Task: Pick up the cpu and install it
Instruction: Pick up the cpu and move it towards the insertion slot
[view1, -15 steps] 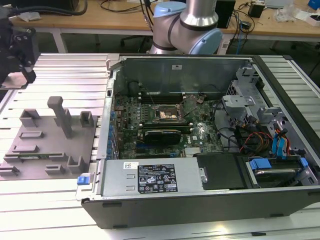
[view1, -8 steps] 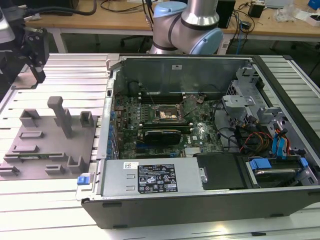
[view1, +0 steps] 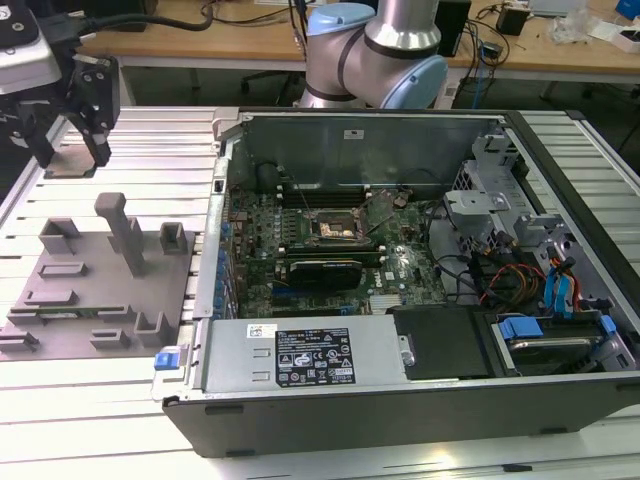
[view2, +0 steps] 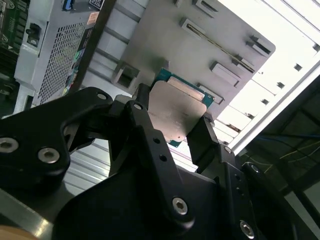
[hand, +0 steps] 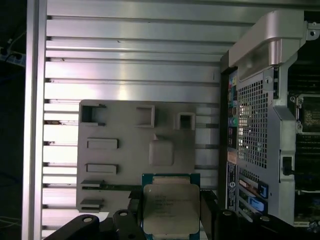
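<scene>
Where the cpu (hand: 171, 200) sits: clamped by its edges in my gripper (hand: 171, 212), raised near the fixture plate (hand: 135, 150).
Why edge-held: I judge this keeps the faces untouched.
Socket (view1: 333, 229): well apart, inside the case (view1: 420, 400).

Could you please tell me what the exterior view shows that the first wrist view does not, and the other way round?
Exterior view: the arm's blue-and-silver joint behind the case, and the drive bay with blue latches. First wrist view: the cpu, its metal top facing the camera, held between the fingers. Both: the gripper, the grey fixture plate, the ribbed table and the open computer case.
</scene>
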